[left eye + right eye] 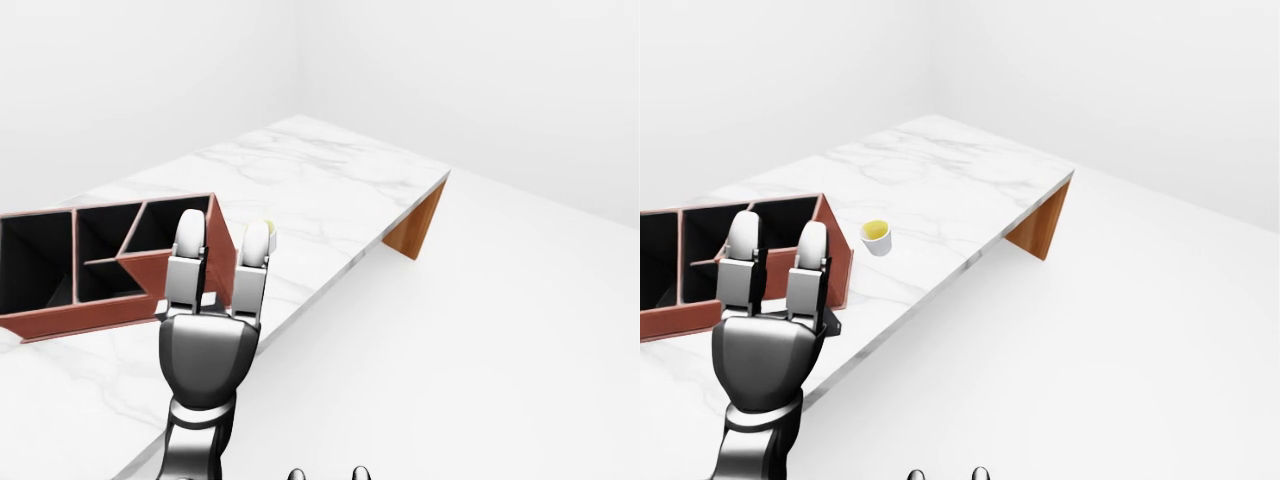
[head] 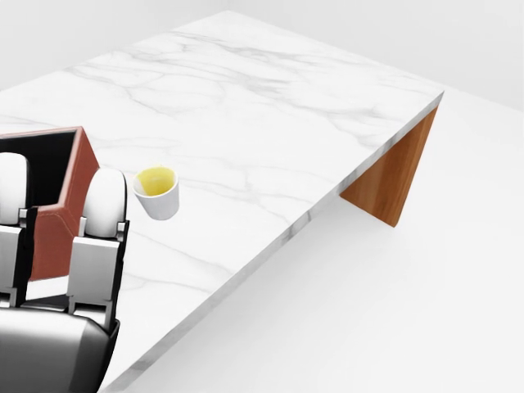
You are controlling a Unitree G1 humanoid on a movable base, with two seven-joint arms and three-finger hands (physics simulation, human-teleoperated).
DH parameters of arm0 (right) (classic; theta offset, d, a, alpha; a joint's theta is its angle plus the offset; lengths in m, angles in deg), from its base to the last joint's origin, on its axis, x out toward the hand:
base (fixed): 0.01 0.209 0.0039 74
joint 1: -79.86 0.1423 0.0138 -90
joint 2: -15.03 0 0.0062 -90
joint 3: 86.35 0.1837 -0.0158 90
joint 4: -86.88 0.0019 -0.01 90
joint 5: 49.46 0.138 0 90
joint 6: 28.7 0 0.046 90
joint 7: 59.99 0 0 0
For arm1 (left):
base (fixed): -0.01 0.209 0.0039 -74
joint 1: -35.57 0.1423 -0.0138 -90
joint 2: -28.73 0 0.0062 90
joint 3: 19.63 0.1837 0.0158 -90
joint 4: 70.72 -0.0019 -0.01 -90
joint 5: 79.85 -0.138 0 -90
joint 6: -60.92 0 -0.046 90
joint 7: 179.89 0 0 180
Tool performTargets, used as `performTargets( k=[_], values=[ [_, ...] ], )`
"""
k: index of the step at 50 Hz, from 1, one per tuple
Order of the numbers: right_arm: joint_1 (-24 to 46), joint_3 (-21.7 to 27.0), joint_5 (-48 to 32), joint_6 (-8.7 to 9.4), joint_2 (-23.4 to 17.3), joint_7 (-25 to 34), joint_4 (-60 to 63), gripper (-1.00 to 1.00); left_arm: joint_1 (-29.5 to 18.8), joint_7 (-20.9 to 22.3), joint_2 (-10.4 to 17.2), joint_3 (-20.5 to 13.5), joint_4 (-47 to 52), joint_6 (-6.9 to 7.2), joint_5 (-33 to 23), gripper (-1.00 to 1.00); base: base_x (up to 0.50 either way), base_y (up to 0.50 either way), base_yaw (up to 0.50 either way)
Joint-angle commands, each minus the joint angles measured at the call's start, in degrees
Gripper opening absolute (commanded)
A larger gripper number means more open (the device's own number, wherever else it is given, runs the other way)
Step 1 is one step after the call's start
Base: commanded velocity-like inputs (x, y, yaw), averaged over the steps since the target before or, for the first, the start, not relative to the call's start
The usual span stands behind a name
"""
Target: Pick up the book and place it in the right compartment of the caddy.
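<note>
In the left-eye view we see our left robot hand [image 1: 212, 300] raised with fingers extended and apart, holding nothing, before the reddish-brown wooden compartmented caddy [image 1: 110, 265] on the white marble tabletop [image 1: 330, 190]. In the head view a small white cup with yellow inside [image 2: 157, 191] stands just right of the caddy. In the right-eye view we find the book partly hidden behind the left hand's fingers; our right robot hand shows only fingertips, so we cannot tell its state.
</note>
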Motion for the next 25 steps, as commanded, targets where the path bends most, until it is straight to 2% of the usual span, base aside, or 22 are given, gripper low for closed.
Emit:
performTargets(
  k=[1, 4, 25],
  values=[
    [0.02, 0.00, -0.12, 0.00, 0.02, -0.02, 0.11, 1.00, -0.05, 0.00, 0.05, 0.17, -0.21, 0.24, -0.82, 1.00, 0.14, 0.14, 0.00],
    [0.03, 0.00, -0.15, 0.00, 0.07, 0.04, 0.18, 1.00, 0.25, 0.00, 0.24, 0.30, 0.30, -0.04, -0.37, 1.00, 0.14, 0.14, 0.00],
    [0.14, 0.00, -0.33, 0.00, -0.07, 0.11, -0.34, 1.00, 0.33, 0.00, 0.17, 0.56, 0.08, 0.22, -0.84, 1.00, 0.14, 0.14, 0.00]
  ],
)
